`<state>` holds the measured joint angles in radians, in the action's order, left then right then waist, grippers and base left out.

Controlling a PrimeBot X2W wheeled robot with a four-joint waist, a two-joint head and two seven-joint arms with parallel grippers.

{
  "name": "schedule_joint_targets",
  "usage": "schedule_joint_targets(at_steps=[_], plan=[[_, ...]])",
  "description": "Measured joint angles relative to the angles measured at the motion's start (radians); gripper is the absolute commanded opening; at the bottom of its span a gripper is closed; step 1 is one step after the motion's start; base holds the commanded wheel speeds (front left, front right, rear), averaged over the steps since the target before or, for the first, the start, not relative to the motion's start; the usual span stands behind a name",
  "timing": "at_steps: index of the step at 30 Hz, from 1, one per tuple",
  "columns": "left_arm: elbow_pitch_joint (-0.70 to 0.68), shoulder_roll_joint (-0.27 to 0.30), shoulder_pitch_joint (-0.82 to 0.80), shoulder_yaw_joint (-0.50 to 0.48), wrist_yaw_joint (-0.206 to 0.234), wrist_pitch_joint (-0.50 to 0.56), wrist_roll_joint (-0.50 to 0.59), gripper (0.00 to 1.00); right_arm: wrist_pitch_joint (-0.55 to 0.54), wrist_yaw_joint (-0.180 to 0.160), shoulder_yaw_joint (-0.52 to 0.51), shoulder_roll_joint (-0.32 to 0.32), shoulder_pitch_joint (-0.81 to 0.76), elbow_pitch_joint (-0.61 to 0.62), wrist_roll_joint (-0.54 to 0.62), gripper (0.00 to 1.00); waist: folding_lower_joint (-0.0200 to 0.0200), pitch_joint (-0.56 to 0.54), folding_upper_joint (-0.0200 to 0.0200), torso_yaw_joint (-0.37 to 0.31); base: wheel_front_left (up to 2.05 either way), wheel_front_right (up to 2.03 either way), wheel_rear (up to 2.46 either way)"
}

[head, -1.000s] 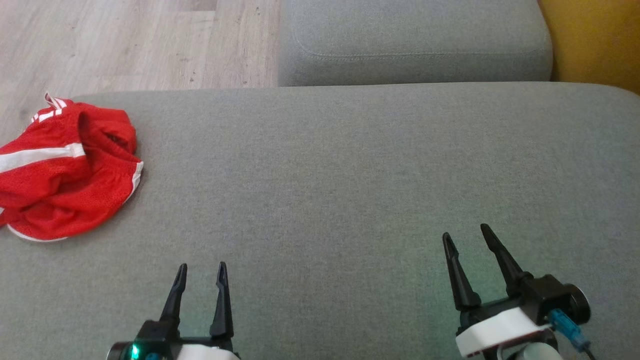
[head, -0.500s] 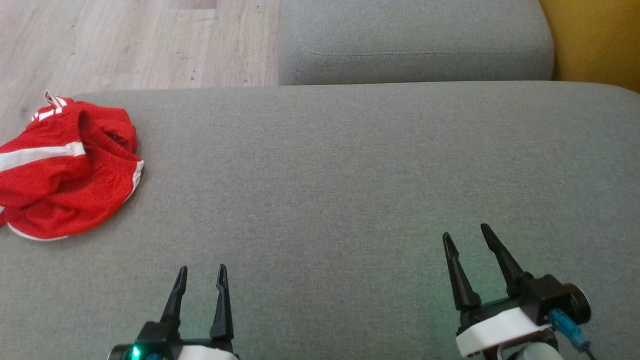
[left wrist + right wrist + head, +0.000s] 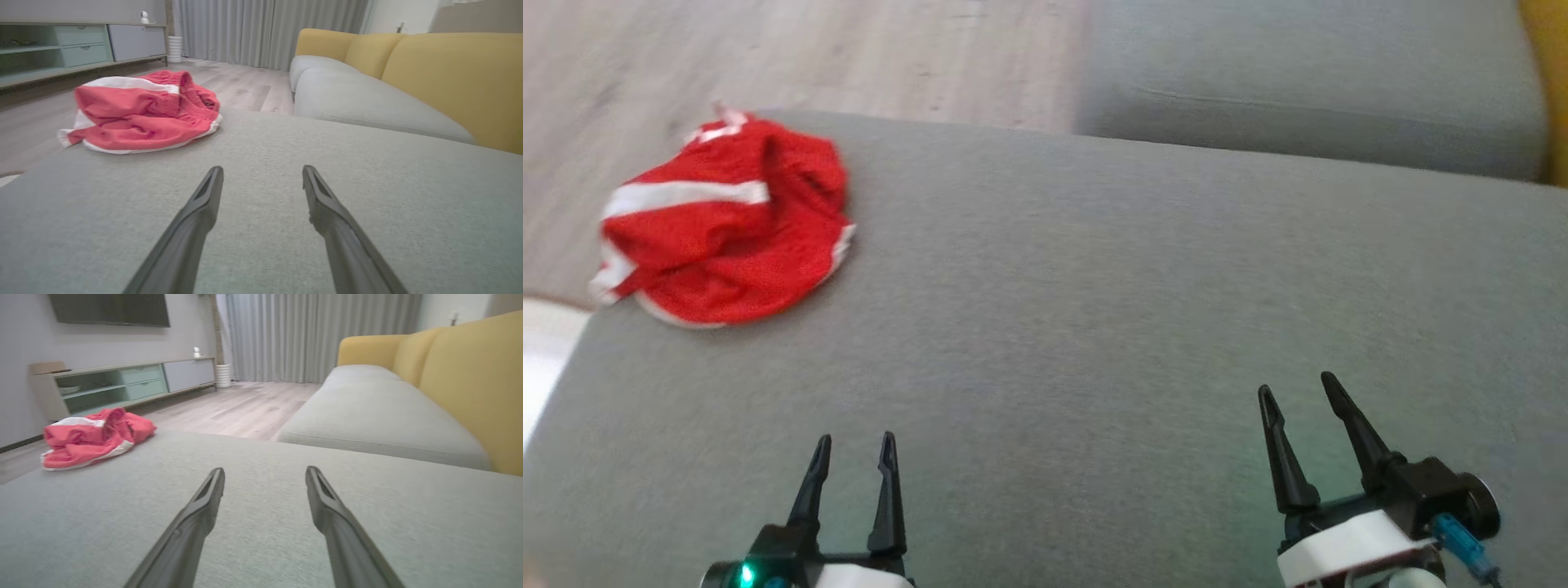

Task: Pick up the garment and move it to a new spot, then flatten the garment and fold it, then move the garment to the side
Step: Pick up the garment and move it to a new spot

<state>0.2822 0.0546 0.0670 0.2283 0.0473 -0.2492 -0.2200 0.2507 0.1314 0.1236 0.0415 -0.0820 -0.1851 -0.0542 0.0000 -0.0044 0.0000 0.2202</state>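
Observation:
The garment (image 3: 727,224) is a crumpled heap of red mesh shorts with white stripes, lying at the far left corner of the grey sofa cushion (image 3: 1094,310). It also shows as the garment (image 3: 143,112) ahead and left of my left fingers, and the garment (image 3: 96,437) far left in the right wrist view. My left gripper (image 3: 854,445) hovers open near the cushion's front edge, well short of the shorts, nothing between its fingers. My right gripper (image 3: 1298,390) is open too, far to the right, empty.
A second grey seat cushion (image 3: 1307,98) lies beyond, with yellow backrests (image 3: 453,77) to the right. Wooden floor (image 3: 809,49) lies past the cushion's far left edge. A low media cabinet (image 3: 122,384) and grey curtains (image 3: 318,335) stand across the room.
The head camera has turned left, so the whole picture shifted right and blurred. The garment keeps its place on the cushion, while both grippers have swung a little over it; both grippers stay open.

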Motion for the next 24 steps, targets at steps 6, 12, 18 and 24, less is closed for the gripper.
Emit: schedule_joint_targets(at_steps=[6,12,18,24], plan=[[-0.014,0.013,0.001,-0.006,0.014,0.0,-0.002,1.0,0.0,0.0,0.009,0.0,-0.001,0.0,0.0,1.0,0.0,0.001,0.0,0.121,0.0,0.0,0.0],[-0.03,0.025,0.002,-0.013,0.016,0.0,-0.012,1.0,0.0,0.0,0.025,0.0,-0.001,-0.001,0.0,1.0,0.0,-0.001,0.0,0.205,0.0,0.0,0.0],[-0.039,0.031,0.009,-0.02,0.025,0.0,-0.018,1.0,0.0,0.0,0.037,0.0,-0.001,-0.002,0.002,1.0,0.0,-0.005,0.0,0.257,0.0,0.0,0.0],[-0.068,0.047,0.024,-0.028,0.032,0.0,-0.018,1.0,0.0,0.0,0.049,0.0,-0.001,0.002,0.012,1.0,0.0,0.003,0.0,0.252,0.0,0.0,0.0]])
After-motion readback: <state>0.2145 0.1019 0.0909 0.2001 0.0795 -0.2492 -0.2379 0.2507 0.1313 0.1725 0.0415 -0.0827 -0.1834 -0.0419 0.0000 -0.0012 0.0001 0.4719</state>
